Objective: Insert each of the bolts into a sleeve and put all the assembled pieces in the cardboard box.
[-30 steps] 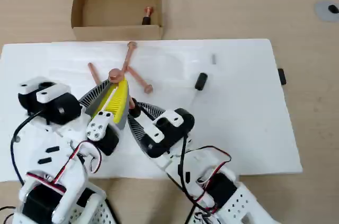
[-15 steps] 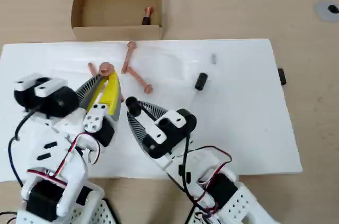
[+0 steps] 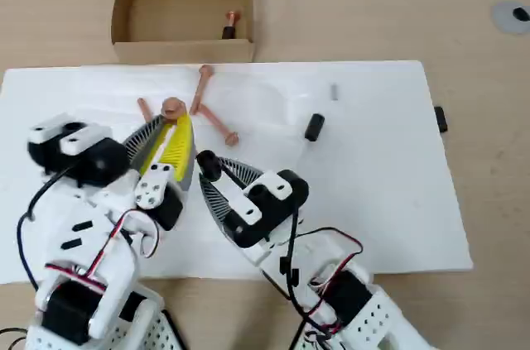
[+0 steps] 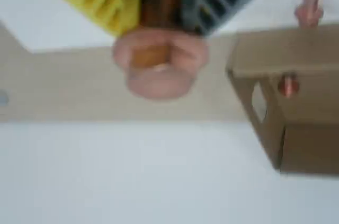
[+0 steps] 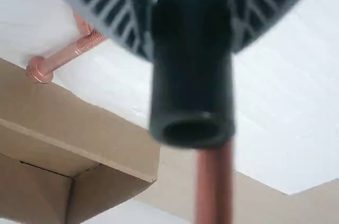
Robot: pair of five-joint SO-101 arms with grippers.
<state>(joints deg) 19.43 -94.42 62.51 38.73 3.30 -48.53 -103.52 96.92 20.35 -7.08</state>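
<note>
Your left gripper (image 3: 172,122) pinches a copper bolt (image 3: 172,107) by the shank, head past the fingertips, over the white sheet (image 3: 373,184). Your right gripper (image 3: 209,173), just beside it, is clamped on a black sleeve (image 3: 206,164). Three loose bolts (image 3: 201,89) (image 3: 218,125) (image 3: 143,107) and a spare sleeve (image 3: 314,127) lie on the sheet. One assembled piece (image 3: 229,26) sits in the cardboard box (image 3: 122,11) on the worktop (image 3: 480,35) beyond.

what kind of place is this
Probably a robotics test bench: two robot arms at a wooden table, a white sheet under loose bolts, a cardboard box beside it.
</note>
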